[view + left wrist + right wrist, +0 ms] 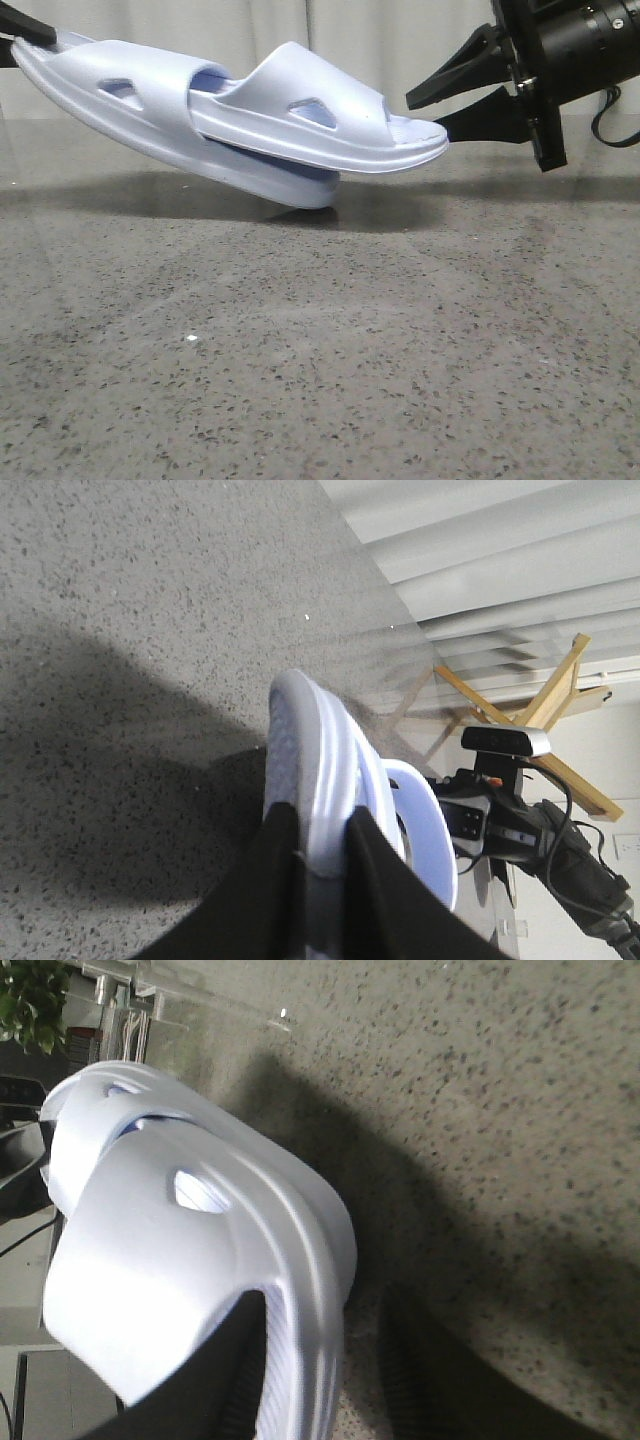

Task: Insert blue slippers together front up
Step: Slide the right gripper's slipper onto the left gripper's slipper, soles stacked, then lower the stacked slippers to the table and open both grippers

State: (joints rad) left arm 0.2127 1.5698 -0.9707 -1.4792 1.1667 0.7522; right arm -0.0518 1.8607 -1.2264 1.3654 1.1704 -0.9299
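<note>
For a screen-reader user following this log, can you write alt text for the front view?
Two pale blue slippers, one nested under the other's strap, hang tilted above a speckled grey table. The right gripper is at the toe of the inserted slipper. The left gripper is barely visible at the frame's left edge.

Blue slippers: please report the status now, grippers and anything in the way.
Left gripper shut on one slipper's end. Right gripper at the other slipper's toe, grip unclear. Blue slippers nested, held tilted over the table. Nothing in the way.
</note>
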